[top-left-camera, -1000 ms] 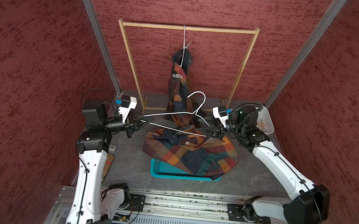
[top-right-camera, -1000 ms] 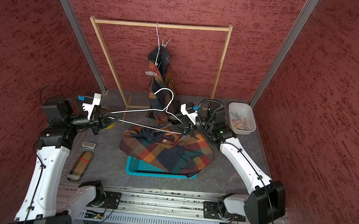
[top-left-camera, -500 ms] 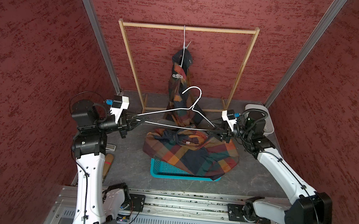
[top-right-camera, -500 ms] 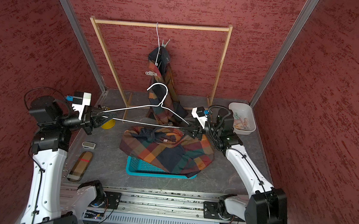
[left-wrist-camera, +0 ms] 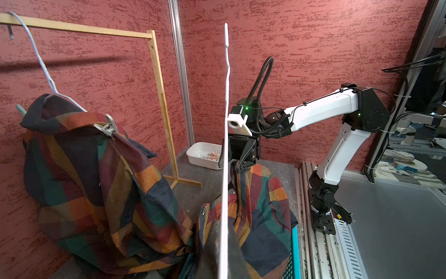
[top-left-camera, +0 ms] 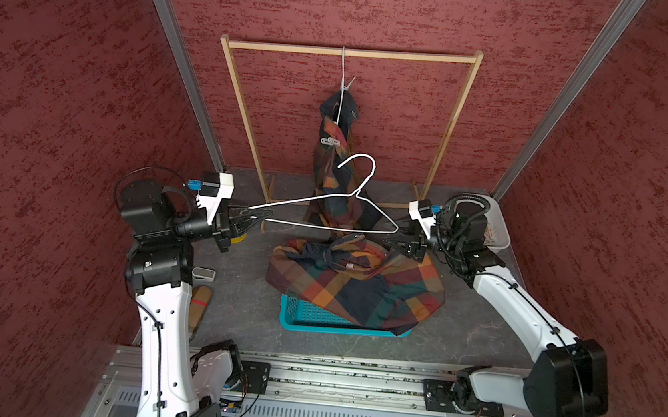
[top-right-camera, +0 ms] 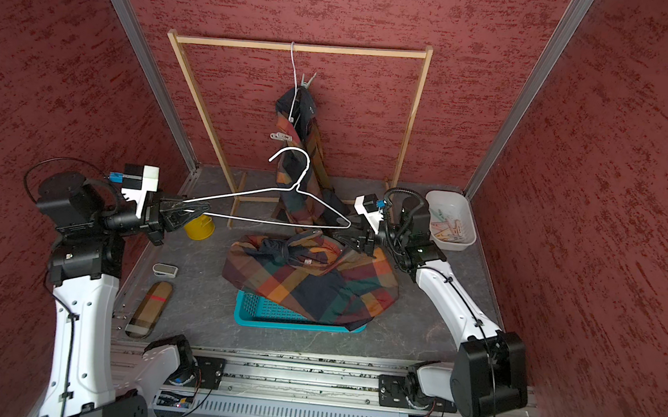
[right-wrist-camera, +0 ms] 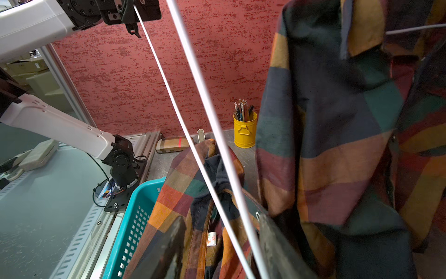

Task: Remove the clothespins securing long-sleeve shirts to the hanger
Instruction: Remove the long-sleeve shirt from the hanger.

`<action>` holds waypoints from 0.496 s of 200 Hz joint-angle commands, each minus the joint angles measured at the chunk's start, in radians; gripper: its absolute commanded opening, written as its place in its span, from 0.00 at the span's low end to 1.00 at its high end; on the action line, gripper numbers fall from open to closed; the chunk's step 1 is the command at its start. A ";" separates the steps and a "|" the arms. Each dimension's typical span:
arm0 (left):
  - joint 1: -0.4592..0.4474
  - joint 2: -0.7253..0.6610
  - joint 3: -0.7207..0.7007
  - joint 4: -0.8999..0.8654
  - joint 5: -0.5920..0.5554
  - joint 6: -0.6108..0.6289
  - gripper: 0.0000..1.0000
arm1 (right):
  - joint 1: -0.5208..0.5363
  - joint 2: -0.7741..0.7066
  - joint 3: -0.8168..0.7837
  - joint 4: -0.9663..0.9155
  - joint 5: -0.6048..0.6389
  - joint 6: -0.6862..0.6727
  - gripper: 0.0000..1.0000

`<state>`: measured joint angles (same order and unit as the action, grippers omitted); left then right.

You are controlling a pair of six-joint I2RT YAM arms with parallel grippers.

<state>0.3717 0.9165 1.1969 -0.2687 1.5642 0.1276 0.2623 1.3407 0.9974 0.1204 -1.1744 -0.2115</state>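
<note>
Clothespins [top-left-camera: 330, 140] observed on the hanging shirt [top-left-camera: 333, 176]: a whitish one clipped at its shoulder, and a green clothespin [top-right-camera: 308, 81] higher up by the neck of the rack hanger [top-left-camera: 342, 72]. Both sit on the wooden rack [top-left-camera: 351, 52] at the back of the desk [top-left-camera: 240, 292], well apart from both my hands. Loose clothespins [top-right-camera: 449, 227] lie in the white tray [top-right-camera: 456, 245], near my right hand [top-left-camera: 398, 241]. My left hand [top-left-camera: 256, 215] is clamped together on one end of a bare wire hanger [left-wrist-camera: 225, 169]. My right hand's fingers [right-wrist-camera: 166, 246] stand apart, with the other end of the wire between them. The second shirt [top-left-camera: 354, 282] lies heaped over the teal basket [top-left-camera: 305, 319], below the bare hanger.
</note>
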 commanded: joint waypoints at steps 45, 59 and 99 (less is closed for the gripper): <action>0.014 0.001 0.010 0.011 0.057 0.001 0.00 | -0.006 0.009 0.046 0.037 -0.068 -0.017 0.21; 0.015 0.008 0.010 0.011 0.063 0.002 0.00 | -0.006 0.005 0.046 0.033 -0.073 -0.022 0.18; 0.018 0.023 0.012 0.010 0.062 0.003 0.00 | -0.006 -0.017 0.046 -0.004 -0.091 -0.058 0.05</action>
<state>0.3782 0.9325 1.1969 -0.2687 1.5646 0.1272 0.2600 1.3518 1.0126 0.1310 -1.2140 -0.2401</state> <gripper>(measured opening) 0.061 0.087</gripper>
